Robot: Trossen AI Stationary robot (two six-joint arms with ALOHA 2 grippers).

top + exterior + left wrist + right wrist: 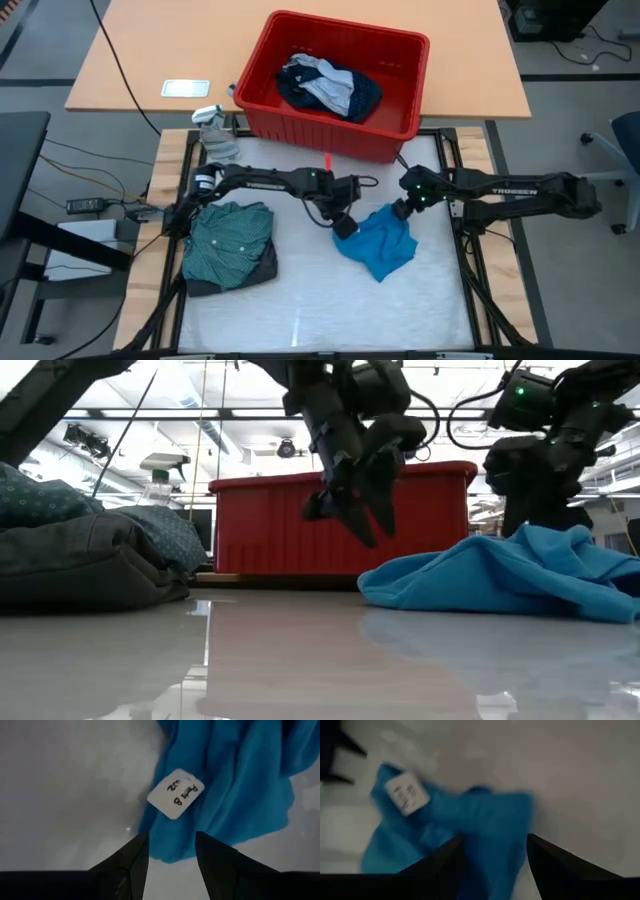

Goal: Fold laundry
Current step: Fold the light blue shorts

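White table: 1 blue garment, 1 folded stack; left gripper, right gripper both parted, empty.

Both arms are showing "TROSSEN" in white, left arm and right arm. The white tag on the blue piece is carrying handwriting I can't really read.

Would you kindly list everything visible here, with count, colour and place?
blue garment: one, bright blue, crumpled mid-table, white tag showing
folded stack: one, teal-green shirt over a dark grey piece, table's left side
red bin: one, red, at the far edge of the table
clothes in bin: a heap, navy and whitish, inside the bin
spray bottle: one, clear, left of the bin
left claw: open, at the blue garment's left edge
right claw: open, over the garment's far edge
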